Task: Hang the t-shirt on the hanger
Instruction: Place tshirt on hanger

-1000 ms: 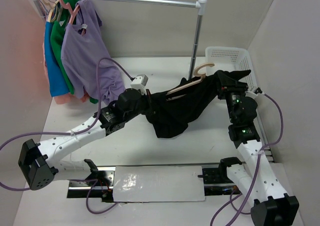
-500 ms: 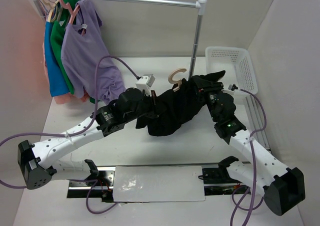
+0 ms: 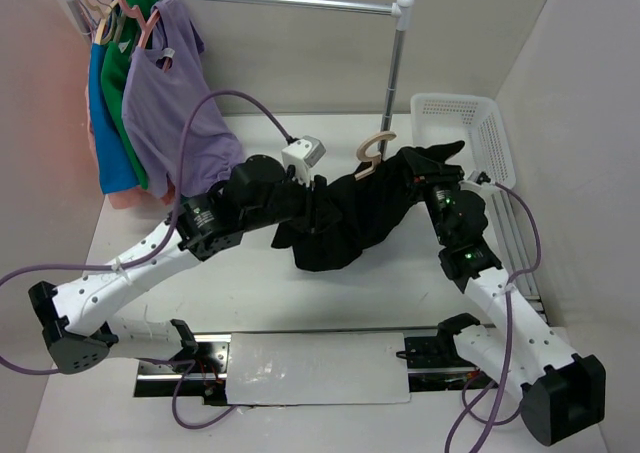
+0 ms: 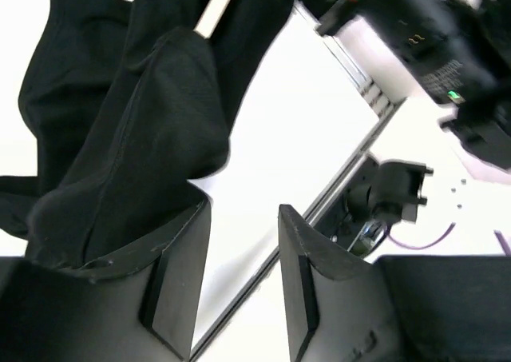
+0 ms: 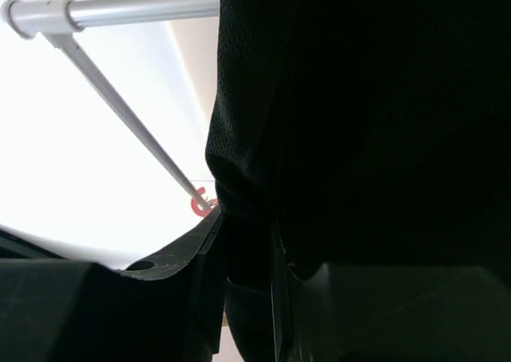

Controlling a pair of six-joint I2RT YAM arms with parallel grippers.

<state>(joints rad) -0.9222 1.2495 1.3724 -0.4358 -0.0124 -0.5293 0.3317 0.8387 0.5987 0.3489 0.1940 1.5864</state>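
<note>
And here we see the black fabric t-shirt (image 3: 345, 228), slung in the air over the middle of the white worktop (image 3: 250, 283) between the two arms. Its long axis runs from lower left up to upper right in the overhead view, with a loose lobe sagging toward the near edge. Poking out of its upper edge we spot the curved hook of the thin pale beige hanger (image 3: 372, 153), pointing toward the far side. The rest of the frame is buried in cloth, though the left wrist view gives us a sliver of pale bar between the folds.

Over to the right claw (image 5: 243, 290): its jaws stand narrow with dark cloth running down between them, so we call that a pinch on the t-shirt at its upper right end. The right arm (image 3: 480, 273) rises from its base and bends inward, just in front of the white plastic basket (image 3: 480, 123).

The left claw (image 4: 239, 266) stands parted with bare worktop showing through the gap. Cloth lies against the outside of one finger, and nothing is gripped. The left arm (image 3: 150, 263) stretches long and low from the near left corner, wrist angled into the shirt's left end.

Behind, the metal clothes rail (image 3: 280, 0) carries a lilac top (image 3: 175, 103).
</note>
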